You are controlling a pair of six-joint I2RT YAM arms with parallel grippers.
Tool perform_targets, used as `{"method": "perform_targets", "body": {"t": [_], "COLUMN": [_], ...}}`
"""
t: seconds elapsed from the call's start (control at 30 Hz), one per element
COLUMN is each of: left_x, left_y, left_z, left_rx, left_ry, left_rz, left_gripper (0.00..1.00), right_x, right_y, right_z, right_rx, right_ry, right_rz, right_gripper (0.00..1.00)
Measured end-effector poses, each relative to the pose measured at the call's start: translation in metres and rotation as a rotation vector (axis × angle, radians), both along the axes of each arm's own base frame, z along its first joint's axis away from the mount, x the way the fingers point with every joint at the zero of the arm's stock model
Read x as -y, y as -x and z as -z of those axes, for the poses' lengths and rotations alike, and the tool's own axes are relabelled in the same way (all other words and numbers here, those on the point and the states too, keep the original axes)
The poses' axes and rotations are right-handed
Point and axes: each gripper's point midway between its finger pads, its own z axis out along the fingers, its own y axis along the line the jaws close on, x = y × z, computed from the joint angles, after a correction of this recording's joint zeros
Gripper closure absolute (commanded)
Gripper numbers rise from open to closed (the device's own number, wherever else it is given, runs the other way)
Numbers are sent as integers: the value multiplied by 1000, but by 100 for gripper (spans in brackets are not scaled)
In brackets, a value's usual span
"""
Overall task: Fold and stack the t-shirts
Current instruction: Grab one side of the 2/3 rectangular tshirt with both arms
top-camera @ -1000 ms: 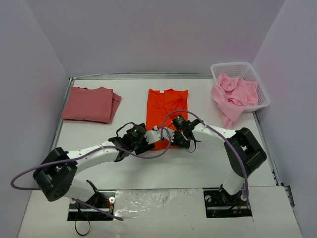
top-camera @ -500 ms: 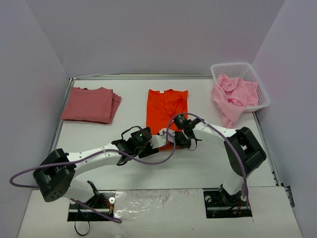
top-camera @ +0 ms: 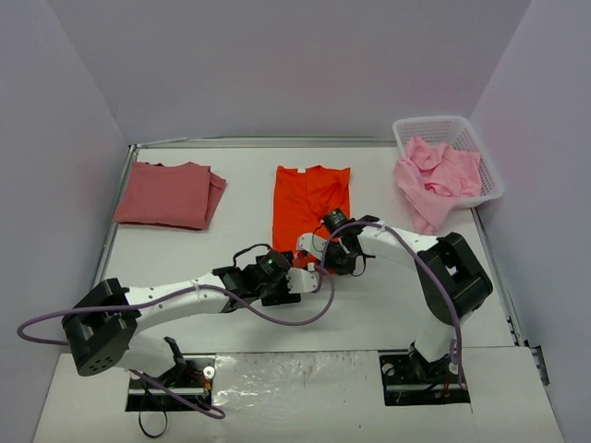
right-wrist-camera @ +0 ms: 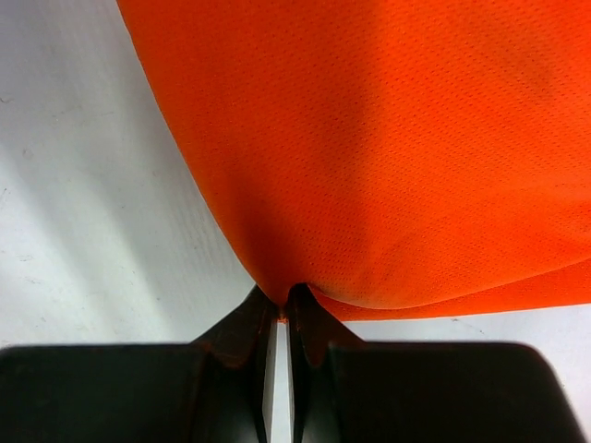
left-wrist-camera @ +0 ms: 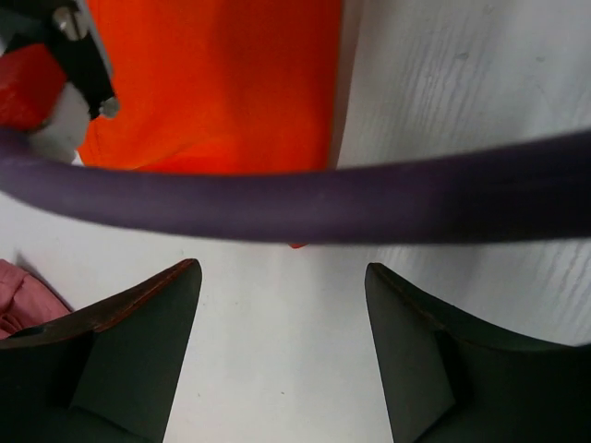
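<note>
The bright orange-red t-shirt (top-camera: 311, 198) lies flat mid-table, collar toward the far side. My right gripper (top-camera: 326, 257) is shut on its near hem, and the cloth (right-wrist-camera: 388, 138) bulges up from the pinched fingertips (right-wrist-camera: 284, 309). My left gripper (top-camera: 301, 279) hovers open just near of that hem over bare table, its fingers (left-wrist-camera: 138, 341) wide apart with nothing between them (left-wrist-camera: 282, 277). The orange cloth (left-wrist-camera: 222, 83) lies beyond them. The dusty rose-red t-shirt (top-camera: 168, 194) sits folded at the far left. Light pink t-shirts (top-camera: 436, 175) spill from the basket.
The white lattice basket (top-camera: 450, 125) stands at the far right corner. A purple cable (left-wrist-camera: 369, 198) crosses the left wrist view above the fingers. Both arms meet near the table's middle, and their cables loop over the near table.
My left gripper has slid right and toward the near edge, off the shirt's hem, staying open. The right gripper keeps its hold and the shirt's near end has drawn back slightly.
</note>
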Motion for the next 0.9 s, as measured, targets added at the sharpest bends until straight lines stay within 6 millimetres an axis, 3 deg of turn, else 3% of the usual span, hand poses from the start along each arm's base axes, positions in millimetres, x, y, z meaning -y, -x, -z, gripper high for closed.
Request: {"method": "perform_targets", "body": {"t": [0.1, 0.5, 0.77, 0.9], "left_x": [7, 15, 20, 22], "left_y": [5, -6, -14, -17], "left_z": [5, 18, 19, 19], "left_rx": [-2, 34, 45, 45], "left_ry": [-8, -23, -41, -55], "left_rz": [24, -1, -15, -22], "left_gripper": [30, 32, 47, 47], "right_x": [0, 0, 5, 10], "right_y": [0, 0, -4, -7], "right_z": [0, 0, 0, 0], "right_rx": [-1, -16, -18, -14], "right_ry": [0, -4, -3, 3], "right_rz": [-1, 16, 44, 60], "right_gripper": [100, 100, 100, 100]}}
